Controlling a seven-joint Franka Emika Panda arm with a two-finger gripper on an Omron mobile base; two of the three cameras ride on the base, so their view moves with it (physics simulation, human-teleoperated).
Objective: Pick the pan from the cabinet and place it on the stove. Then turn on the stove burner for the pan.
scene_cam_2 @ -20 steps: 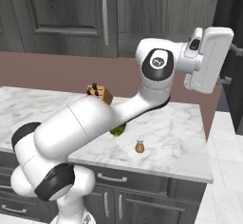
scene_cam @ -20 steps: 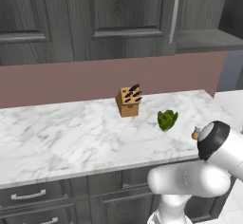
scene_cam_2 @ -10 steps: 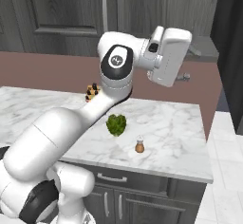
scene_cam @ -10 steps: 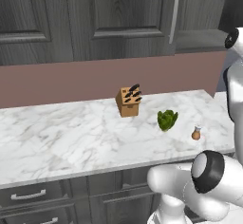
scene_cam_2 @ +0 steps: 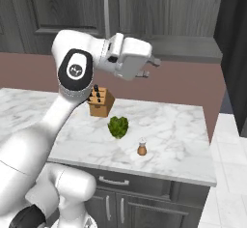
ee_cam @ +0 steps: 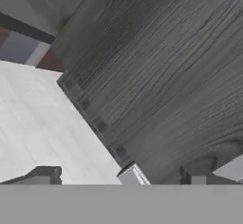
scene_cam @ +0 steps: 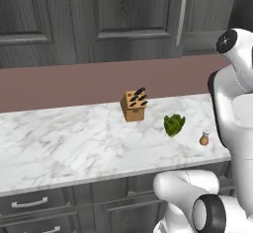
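Found the gripper (scene_cam_2: pixel 150 68) raised in front of the wall units, above the marble counter (scene_cam: pixel 64 148). Confirmed in the hand view: jaws spread wide, nothing between them, dark wood grain ahead.

Found the cabinet (scene_cam: pixel 133 10) open, its inside showing to the right of a shut door with a long silver bar handle (scene_cam: pixel 182 16). Presumed the pan to be in the open cabinet; could not tell its position or the way its handle points. Judged the task barely begun: door already open, the pan next to be reached for, lifted out and carried to the stove.

Handling, as judged and not tested:
- Expected a rigid, hard-surfaced pan, moderately heavy, not fragile.
- Expected smooth metal, liable to slip or swing in a two-finger pinch.
- Advised taking the thin straight handle close to the bowl, to limit droop; failing that, pinching the rim across its wall.
- Advised keeping it level through the door opening, to avoid knocking the frame.

Also noted on the counter: a knife block (scene_cam: pixel 134 106), a leafy green (scene_cam: pixel 174 124) just beside it to the right, and a small brown shaker (scene_cam: pixel 204 138) near the edge, all well below the gripper.

Searched for brands, labels and lettering on doors, block and shaker. Read none.
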